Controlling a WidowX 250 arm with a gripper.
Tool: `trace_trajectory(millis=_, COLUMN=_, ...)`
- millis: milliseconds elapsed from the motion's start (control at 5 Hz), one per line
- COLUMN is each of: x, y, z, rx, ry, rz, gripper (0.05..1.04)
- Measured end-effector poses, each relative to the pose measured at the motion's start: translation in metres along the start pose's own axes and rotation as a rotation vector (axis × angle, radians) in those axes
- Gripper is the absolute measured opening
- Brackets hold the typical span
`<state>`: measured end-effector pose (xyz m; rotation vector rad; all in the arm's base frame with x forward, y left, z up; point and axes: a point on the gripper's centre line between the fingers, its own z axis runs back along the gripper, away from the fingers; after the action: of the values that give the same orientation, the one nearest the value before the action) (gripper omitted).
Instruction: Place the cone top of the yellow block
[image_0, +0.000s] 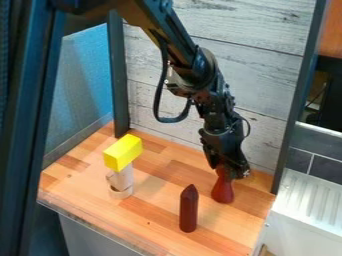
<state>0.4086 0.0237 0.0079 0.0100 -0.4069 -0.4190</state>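
**Wood counter (157, 197), plank wall (247, 30) behind, claw right down at the red cone**

So you've got a striped wood counter with whitewashed planks at the back and a blue panel (87, 75) off to the left of the view. Your claw (230, 171) hangs down over the right-hand part of the counter, right at the top of the red cone (223, 193). It's set to about half open, but I honestly can't tell you whether it's actually pinching the cone or just around it.

The cone's upright, fat end down at the counter, narrow end up into the claw, long axis pretty much vertical. It's well apart from your yellow block (123, 151), which lies flat on top of a pale upright stack (123, 179), long side running diagonally. Between them, closer to the camera, you've got a dark red pointed post (189, 212) standing tip up.

The cone's tip is hidden by the claw, so can't help you there. The arm (197, 70) gets cut off at the top edge, and the pale stack's upper end is tucked under the block.
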Motion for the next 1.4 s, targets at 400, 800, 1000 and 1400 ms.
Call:
trace_trajectory(millis=400, x=-0.003, y=0.017, z=0.046, rx=0.003, ry=-0.052, rz=0.053, gripper=0.578)
trace_trajectory(millis=800, x=-0.025, y=0.048, z=0.087, rx=-0.025, ry=-0.036, rz=0.166, gripper=0.578)
trace_trajectory(millis=1000, x=-0.037, y=0.065, z=0.110, rx=-0.017, ry=-0.042, rz=0.212, gripper=0.578)
trace_trajectory(millis=1400, x=-0.057, y=0.084, z=0.156, rx=-0.035, ry=-0.098, rz=0.268, gripper=0.578)
